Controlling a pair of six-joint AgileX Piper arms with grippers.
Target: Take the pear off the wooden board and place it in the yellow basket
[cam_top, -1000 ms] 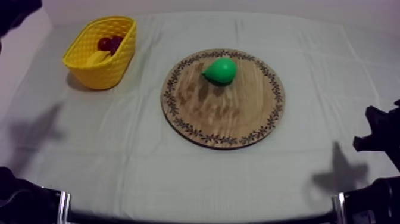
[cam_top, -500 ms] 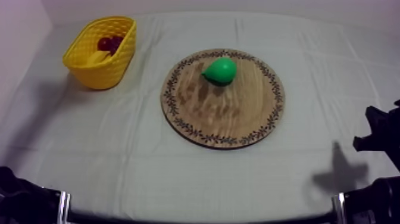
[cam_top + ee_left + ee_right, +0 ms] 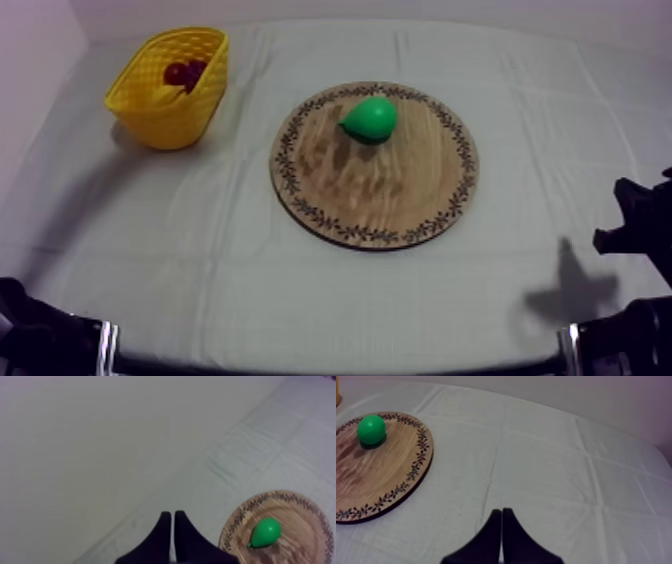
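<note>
Note left tool [image 3: 172, 514] clenched on nothing, pressed into a narrow wedge; right tool [image 3: 501, 511] likewise clenched and empty. Favour the left, probably, being on the side of the yellow basket [image 3: 170, 125]. Spread wide before descending. Find the pear [image 3: 370, 118] at about 12 o'clock on the wooden board [image 3: 400, 200], tapered end toward 9. Straddle the round belly, close gently. Lift clear, carry toward 10 o'clock, release above the yellow basket, beside the small red fruit [image 3: 183, 72] inside.

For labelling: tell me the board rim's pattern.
Dark leafy vine ring on the wooden board; right wrist view.
</note>
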